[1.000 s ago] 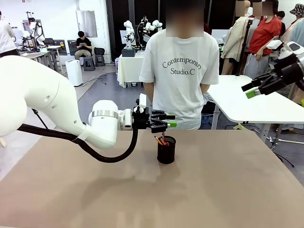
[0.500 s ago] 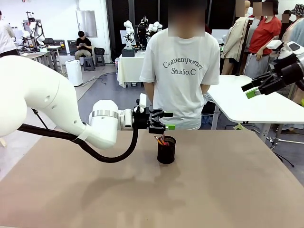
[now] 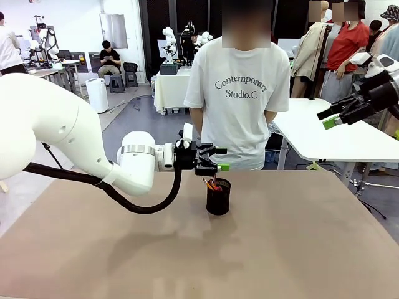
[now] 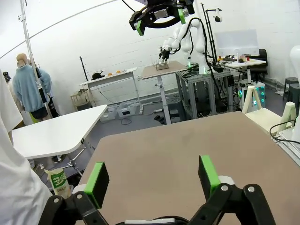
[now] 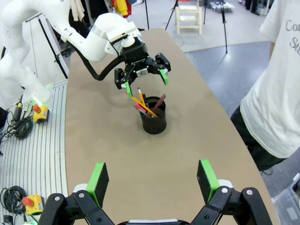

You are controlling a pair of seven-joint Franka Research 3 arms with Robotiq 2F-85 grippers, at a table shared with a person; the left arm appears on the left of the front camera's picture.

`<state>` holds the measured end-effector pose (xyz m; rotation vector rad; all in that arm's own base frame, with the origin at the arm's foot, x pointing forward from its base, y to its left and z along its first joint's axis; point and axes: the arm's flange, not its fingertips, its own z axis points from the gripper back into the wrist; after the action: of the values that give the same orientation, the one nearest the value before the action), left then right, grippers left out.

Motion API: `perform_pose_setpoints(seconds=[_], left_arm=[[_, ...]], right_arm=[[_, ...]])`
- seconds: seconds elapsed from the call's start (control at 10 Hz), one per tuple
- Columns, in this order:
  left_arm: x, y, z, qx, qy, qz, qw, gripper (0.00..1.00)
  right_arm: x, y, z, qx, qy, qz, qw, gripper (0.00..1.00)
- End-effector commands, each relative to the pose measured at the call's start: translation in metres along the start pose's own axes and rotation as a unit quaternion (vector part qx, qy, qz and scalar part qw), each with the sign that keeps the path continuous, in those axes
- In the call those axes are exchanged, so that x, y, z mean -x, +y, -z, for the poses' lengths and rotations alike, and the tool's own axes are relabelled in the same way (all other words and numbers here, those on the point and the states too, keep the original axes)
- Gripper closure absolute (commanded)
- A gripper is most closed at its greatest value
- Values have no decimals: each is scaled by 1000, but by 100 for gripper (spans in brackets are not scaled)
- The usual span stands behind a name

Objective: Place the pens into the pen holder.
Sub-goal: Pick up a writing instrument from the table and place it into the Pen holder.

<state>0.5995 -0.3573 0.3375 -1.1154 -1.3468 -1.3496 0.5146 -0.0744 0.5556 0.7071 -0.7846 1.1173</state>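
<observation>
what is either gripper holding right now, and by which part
Nothing is held. The left gripper is open above the pen holder, where the pens already stand; the right gripper is open and empty, raised off to the side.

Bright, even overhead room light throughout. Soft, faint shadows on the desk (image 3: 280, 249) beneath the left arm (image 3: 56, 134) and beside the pen holder (image 3: 218, 197). No harsh glare. Sharp focus across the front view. Strong wide-angle bending in both wrist views, straight lines curving toward the edges. Mild softness on distant background.
</observation>
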Motion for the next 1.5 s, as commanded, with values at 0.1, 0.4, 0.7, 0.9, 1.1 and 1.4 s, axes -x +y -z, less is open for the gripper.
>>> perform_pose_setpoints(seconds=[0.1,0.4,0.7,0.9,1.1,1.4], left_arm=[[0,0,0,0,0,0,1000,0],[-39,-23,-43,-11,42,1,999,0],[-84,-44,-75,-11,91,35,995,0],[-106,-50,-105,-6,109,28,994,0],[-127,-50,-139,-33,169,-32,984,0],[-159,-46,-177,-33,241,-84,966,0]], right_arm=[[-3,1,-2,1,5,-1,1000,0],[-3,1,-2,1,5,-1,1000,0],[-3,1,-2,1,5,-1,1000,0],[-3,1,-2,1,5,-1,1000,0],[-3,1,-2,1,5,-1,1000,0],[-3,1,-2,1,5,-1,1000,0]])
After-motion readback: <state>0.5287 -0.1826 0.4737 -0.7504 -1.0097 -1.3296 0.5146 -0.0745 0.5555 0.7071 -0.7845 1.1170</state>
